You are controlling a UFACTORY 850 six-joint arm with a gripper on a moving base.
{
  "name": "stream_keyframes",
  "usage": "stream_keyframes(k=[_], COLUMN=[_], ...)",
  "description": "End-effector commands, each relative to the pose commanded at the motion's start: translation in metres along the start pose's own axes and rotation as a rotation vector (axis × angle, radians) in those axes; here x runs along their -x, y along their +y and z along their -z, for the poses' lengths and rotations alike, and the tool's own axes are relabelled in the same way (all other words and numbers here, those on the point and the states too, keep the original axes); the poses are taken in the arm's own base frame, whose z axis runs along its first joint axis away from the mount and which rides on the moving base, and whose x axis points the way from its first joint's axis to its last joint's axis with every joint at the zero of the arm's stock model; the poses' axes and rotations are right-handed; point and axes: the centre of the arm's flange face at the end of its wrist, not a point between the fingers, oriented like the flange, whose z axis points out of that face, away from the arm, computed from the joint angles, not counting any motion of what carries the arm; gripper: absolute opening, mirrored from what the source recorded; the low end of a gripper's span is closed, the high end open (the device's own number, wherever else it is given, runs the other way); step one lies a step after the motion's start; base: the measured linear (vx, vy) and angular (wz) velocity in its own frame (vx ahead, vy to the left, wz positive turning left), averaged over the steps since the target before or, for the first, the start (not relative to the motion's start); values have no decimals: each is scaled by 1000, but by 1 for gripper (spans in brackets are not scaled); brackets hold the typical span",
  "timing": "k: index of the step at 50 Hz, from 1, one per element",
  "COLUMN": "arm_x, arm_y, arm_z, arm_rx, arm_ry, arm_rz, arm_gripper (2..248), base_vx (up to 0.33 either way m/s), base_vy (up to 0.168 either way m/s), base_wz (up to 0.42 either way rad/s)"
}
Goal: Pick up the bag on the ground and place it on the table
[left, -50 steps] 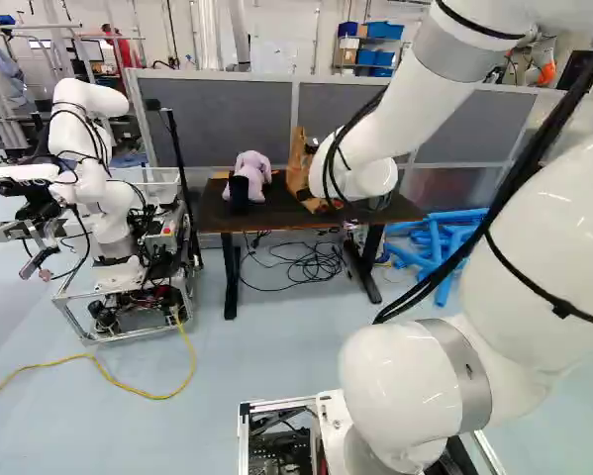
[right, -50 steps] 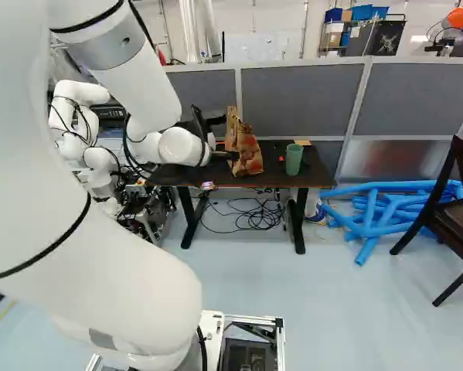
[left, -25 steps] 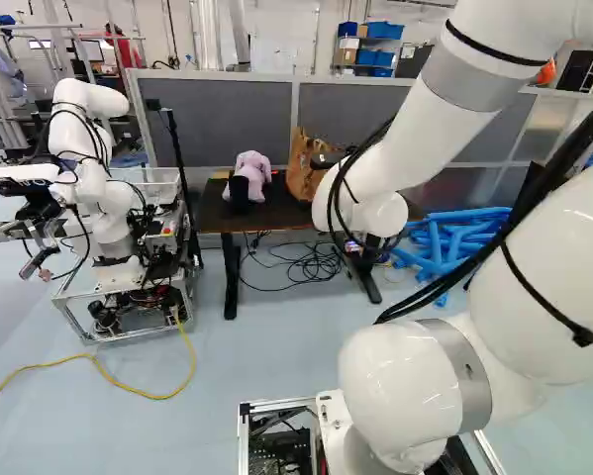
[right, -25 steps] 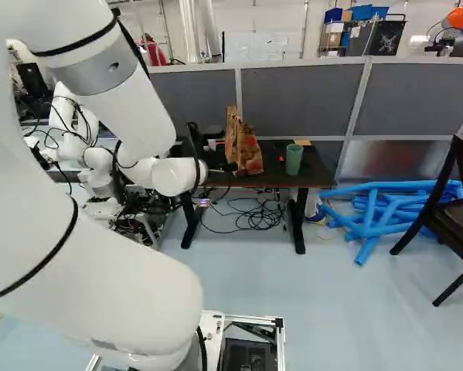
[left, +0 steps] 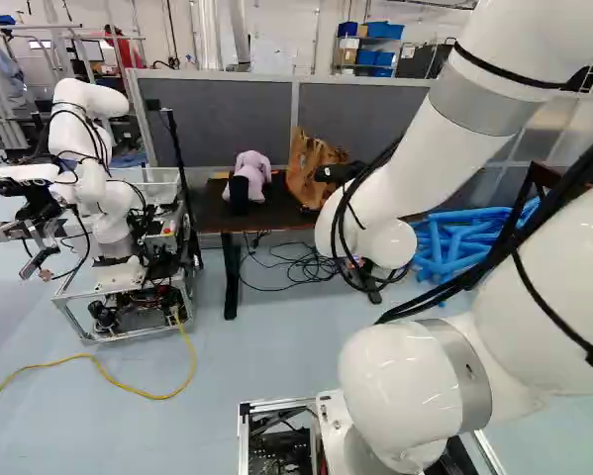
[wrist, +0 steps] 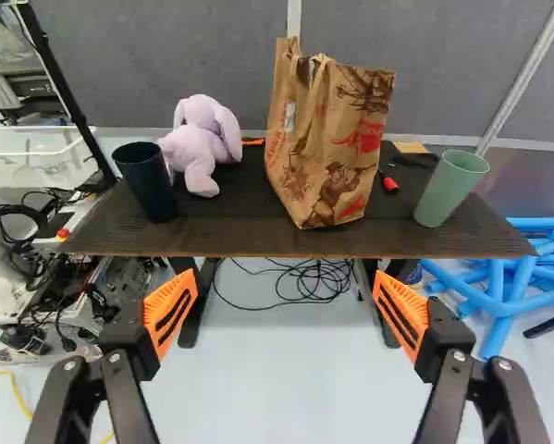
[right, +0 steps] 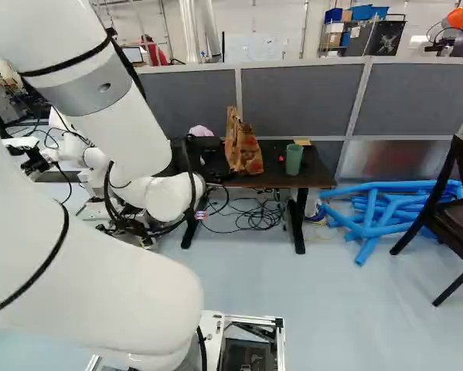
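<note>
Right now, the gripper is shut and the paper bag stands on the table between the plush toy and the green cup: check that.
The wrist view shows the gripper open, not shut; the paper bag does stand on the table between plush toy and green cup.

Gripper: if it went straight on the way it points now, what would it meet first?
Probably the table's front edge; height and depth are unclear, so the gripper might clear that and meet the paper bag instead.
</note>
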Motion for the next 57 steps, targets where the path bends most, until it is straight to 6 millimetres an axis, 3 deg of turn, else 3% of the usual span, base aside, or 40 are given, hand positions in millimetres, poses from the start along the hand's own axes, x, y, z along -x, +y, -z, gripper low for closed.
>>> stream_keyframes(k=[25,57], arm_x=[15,17], arm_y=[-1,-1], arm_z=[14,15], arm_rx=[-1,-1], arm_ry=[36,40], arm_rz=[-13,-15], arm_gripper=[247,247], base_vx=[0,0], base_vy=[0,0], base_wz=[0,0])
